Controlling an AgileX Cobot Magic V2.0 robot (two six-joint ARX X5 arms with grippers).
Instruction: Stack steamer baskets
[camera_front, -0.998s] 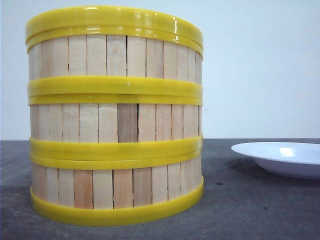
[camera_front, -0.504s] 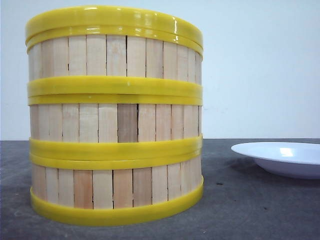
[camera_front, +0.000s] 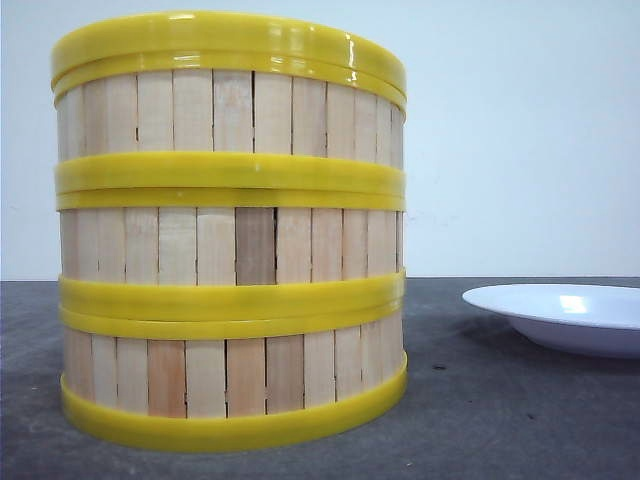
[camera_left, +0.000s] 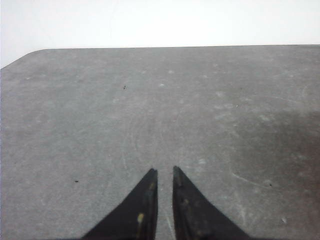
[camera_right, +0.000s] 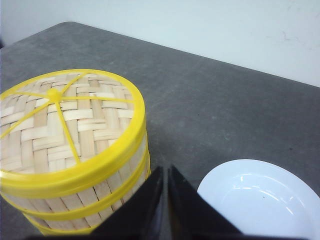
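Note:
Three steamer baskets stand stacked in one column on the dark table: the top one (camera_front: 230, 110), the middle one (camera_front: 230, 245) and the bottom one (camera_front: 230, 375). A flat woven lid (camera_right: 65, 120) with a yellow rim caps the stack. In the right wrist view my right gripper (camera_right: 165, 168) is shut and empty, hanging just beside the stack's slatted wall (camera_right: 127, 172), between it and the plate. My left gripper (camera_left: 165, 170) is shut over bare table, holding nothing, and no basket shows in its view. Neither gripper appears in the front view.
A white plate (camera_front: 570, 315) lies on the table to the right of the stack, and shows close by my right gripper as the plate (camera_right: 260, 200). The grey table (camera_left: 150, 100) ends at a white wall behind.

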